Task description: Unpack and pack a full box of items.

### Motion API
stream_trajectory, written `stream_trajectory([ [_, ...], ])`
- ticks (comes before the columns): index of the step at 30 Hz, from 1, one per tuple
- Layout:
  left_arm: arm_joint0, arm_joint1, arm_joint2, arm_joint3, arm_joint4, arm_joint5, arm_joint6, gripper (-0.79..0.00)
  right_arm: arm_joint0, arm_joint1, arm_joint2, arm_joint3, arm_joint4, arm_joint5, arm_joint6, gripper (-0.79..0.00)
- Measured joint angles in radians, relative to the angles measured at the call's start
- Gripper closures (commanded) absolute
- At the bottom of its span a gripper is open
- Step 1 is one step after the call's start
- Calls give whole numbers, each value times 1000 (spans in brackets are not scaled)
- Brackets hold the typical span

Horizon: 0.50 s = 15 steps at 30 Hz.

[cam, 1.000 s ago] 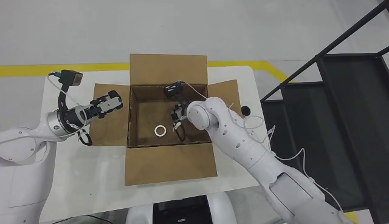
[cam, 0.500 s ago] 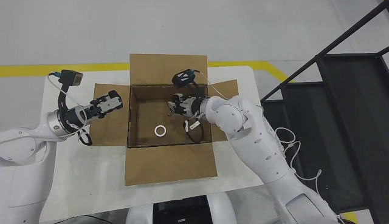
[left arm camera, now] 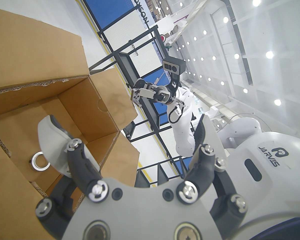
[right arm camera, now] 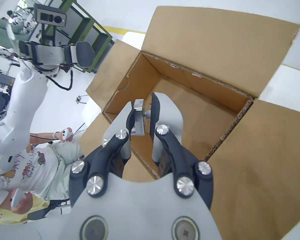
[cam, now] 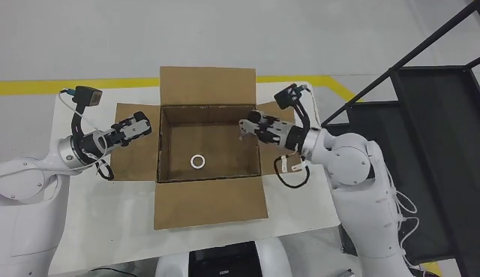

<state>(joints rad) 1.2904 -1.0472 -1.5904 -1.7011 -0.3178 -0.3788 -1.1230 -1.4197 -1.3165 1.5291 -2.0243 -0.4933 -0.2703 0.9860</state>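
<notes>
An open cardboard box (cam: 225, 138) stands on the white table with its four flaps spread out. A metal ring (cam: 199, 161) lies on the box floor; the left wrist view shows the ring (left arm camera: 40, 161) too. My right gripper (cam: 246, 127) hangs over the box's right wall, shut on a small metal part (right arm camera: 139, 121) that sits between its fingers (right arm camera: 143, 106). My left gripper (cam: 139, 124) hovers over the box's left flap, open (left arm camera: 126, 131) and holding nothing.
The white table (cam: 90, 217) has bare room left of the box and along its front. A black metal stair frame (cam: 420, 119) stands close to the table's right side. The box's far flap (cam: 208, 85) slants up behind it.
My right arm has come up out of the box and swung right to the box's right wall, carrying the small metal part. The left arm and the ring have not moved.
</notes>
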Motion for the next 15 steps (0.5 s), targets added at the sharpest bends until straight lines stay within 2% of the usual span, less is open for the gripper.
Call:
stream_trajectory([
  [5, 0, 0, 0, 0, 0, 0, 0, -785, -112, 18, 129, -32, 131, -87, 4, 0],
  [10, 0, 0, 0, 0, 0, 0, 0, -785, -178, 32, 218, -35, 125, -147, -22, 0],
  [15, 0, 0, 0, 0, 0, 0, 0, -785, -266, 43, 327, 2, 183, -211, -72, 0],
])
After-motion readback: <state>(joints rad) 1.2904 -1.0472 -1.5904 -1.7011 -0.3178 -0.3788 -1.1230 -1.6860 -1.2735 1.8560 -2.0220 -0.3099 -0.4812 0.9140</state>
